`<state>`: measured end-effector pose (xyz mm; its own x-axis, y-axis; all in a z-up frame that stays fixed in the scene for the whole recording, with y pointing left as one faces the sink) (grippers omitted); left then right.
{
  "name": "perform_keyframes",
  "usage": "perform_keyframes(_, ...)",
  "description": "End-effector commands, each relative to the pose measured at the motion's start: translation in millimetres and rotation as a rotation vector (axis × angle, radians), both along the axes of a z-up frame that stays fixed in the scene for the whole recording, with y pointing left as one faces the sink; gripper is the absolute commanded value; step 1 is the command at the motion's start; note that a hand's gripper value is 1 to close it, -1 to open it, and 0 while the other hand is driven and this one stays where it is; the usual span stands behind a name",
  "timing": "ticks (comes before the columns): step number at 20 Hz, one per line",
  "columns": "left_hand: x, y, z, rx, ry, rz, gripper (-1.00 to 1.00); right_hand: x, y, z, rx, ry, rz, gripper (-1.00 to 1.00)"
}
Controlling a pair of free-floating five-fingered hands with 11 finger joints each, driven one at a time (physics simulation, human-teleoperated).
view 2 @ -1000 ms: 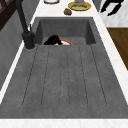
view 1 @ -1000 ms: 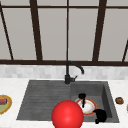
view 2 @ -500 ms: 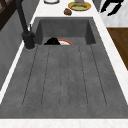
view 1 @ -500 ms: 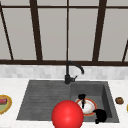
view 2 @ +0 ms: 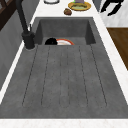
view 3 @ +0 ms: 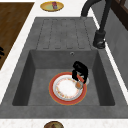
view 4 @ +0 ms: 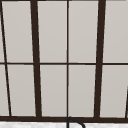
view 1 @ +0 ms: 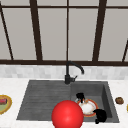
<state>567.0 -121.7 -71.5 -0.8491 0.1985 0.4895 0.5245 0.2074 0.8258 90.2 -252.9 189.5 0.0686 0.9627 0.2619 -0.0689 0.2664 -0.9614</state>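
In the front view, the left hand [view 1: 80,96] is seen low in the basin of the sink [view 1: 45,100], at the far left rim of a white plate [view 1: 88,108] with a red border. The plate is laid flat on the basin floor, to the right of the faucet [view 1: 68,75]. The right hand [view 1: 100,115] is shown at the plate's near right. A red sphere [view 1: 67,115] is placed before the sink's front edge, and a brown lump [view 1: 119,100] rests on the worktop to the right.

In the left side view, the left hand [view 2: 51,41] is found touching the plate [view 2: 65,42]. The right hand [view 2: 111,6] is held with its fingers spread, out past the worktop's front edge and well apart from the plate.

In the right side view, the left hand [view 3: 80,70] is arched over the plate's [view 3: 65,88] faucet-side rim, just above a small round thing [view 3: 78,85] lying on it. Whether its fingers pinch anything cannot be told. The plate's middle lies forward of this hand, which is the farther off.

In the upper view, a window [view 4: 67,62] is shown.
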Motion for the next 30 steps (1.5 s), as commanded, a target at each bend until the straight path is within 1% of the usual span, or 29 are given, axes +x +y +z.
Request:
perform_keyframes(1,-1.0,0,-8,-0.004,0.0,-0.006,1.0,0,0,0,0.0,0.0,0.0,0.0)
perform_keyframes(4,0.9,0,-8,-0.007,-0.004,0.0,1.0,0,0,0,0.0,0.0,0.0,0.0)
perform_keyframes(5,1.7,-5,-2,-0.006,-0.024,0.001,1.0,0,0,0,0.0,0.0,0.0,0.0)
perform_keyframes(6,2.0,-13,1,0.011,-0.023,0.01,-1.0,0,0,0,0.0,0.0,0.0,0.0)
perform_keyframes(7,2.4,-21,15,-0.005,0.029,0.102,-1.0,0,0,0,0.0,0.0,0.0,0.0)
perform_keyframes(8,0.8,-24,22,0.006,0.017,0.118,-1.0,0,0,0,0.0,0.0,0.0,0.0)
perform_keyframes(9,-2.4,-26,24,0.009,0.018,0.121,-1.0,0,0,0,0.0,0.0,0.0,0.0)
perform_keyframes(12,-15.6,-39,33,0.017,0.029,0.104,-1.0,0,0,0,0.0,0.0,0.0,0.0)
perform_keyframes(14,-25.9,-49,34,0.026,0.023,0.095,-1.0,0,0,0,0.0,0.0,0.0,0.0)
perform_keyframes(15,-30.0,-54,30,0.024,0.017,0.094,-1.0,0,0,0,0.0,0.0,0.0,0.0)
perform_keyframes(16,-31.5,-56,26,0.017,0.006,0.105,-1.0,0,0,0,0.0,0.0,0.0,0.0)
perform_keyframes(17,-27.8,-54,19,0.002,0.004,0.115,-1.0,0,0,0,0.0,0.0,0.0,0.0)
perform_keyframes(19,-25.3,-52,3,-0.02,-0.015,0.106,-1.0,0,0,0,0.0,0.0,0.0,0.0)
perform_keyframes(20,-25.8,-53,-5,-0.03,-0.034,0.101,-1.0,0,0,0,0.0,0.0,0.0,0.0)
perform_keyframes(22,-25.6,-50,-16,-0.041,-0.053,0.093,-1.0,0,0,0,0.0,0.0,0.0,0.0)
perform_keyframes(24,-25.4,-47,-29,-0.044,-0.066,0.087,-1.0,0,0,0,0.0,0.0,0.0,0.0)
perform_keyframes(26,-20.1,-45,-34,-0.063,-0.052,0.09,-1.0,0,0,0,0.0,0.0,0.0,0.0)
perform_keyframes(28,-15.1,-44,-32,-0.083,-0.023,0.092,-1.0,0,0,0,0.0,0.0,0.0,0.0)
perform_keyframes(29,-14.8,-42,-30,-0.093,-0.007,0.091,1.0,0,0,0,0.0,0.0,0.0,0.0)
perform_keyframes(30,-15.6,-40,-25,-0.08,0.042,0.06,1.0,0,0,0,0.0,0.0,0.0,0.0)
